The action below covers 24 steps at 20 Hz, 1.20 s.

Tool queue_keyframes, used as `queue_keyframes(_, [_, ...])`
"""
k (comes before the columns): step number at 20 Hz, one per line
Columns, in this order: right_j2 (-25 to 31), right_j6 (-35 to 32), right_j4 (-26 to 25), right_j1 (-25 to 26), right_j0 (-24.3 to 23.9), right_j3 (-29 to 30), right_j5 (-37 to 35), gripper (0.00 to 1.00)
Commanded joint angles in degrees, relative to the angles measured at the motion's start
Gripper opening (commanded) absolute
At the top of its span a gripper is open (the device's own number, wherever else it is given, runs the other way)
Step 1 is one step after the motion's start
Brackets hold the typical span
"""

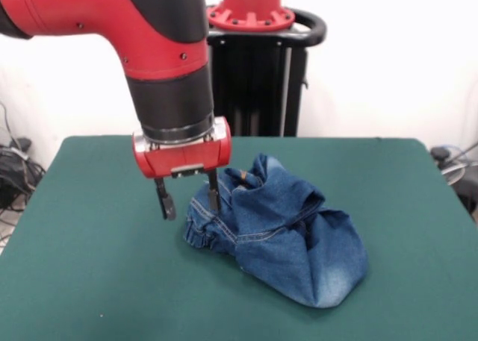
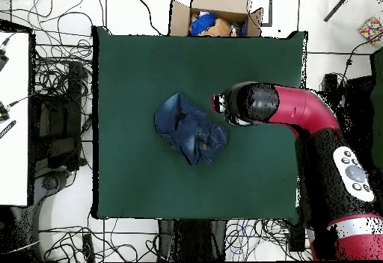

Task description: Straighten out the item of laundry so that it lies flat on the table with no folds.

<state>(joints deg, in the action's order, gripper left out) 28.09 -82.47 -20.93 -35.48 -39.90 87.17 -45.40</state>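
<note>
Front view — gripper (image 1: 188, 197) fingers spread, empty, beside crumpled jeans (image 1: 280, 233) on table (image 1: 89, 266).

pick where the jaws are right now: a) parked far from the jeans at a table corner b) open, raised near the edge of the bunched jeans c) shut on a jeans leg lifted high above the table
b: in the front view the gripper hangs open, its tips raised near the crumpled jeans on the green table.
</note>
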Motion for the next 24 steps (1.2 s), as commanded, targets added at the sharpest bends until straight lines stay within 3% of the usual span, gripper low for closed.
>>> queue_keyframes(1, [0.8,3.9,-4.2,-5.0,-0.4,9.4,3.1,1.0])
queue_keyframes(8, [0.2,3.0,-5.6,-3.7,0.1,9.0,4.7,1.0])
queue_keyframes(16, [-1.4,-1.1,-8.5,3.3,2.9,5.1,10.3,1.0])
queue_keyframes(24, [-1.6,-0.8,-9.5,7.2,3.8,0.4,10.2,1.0])
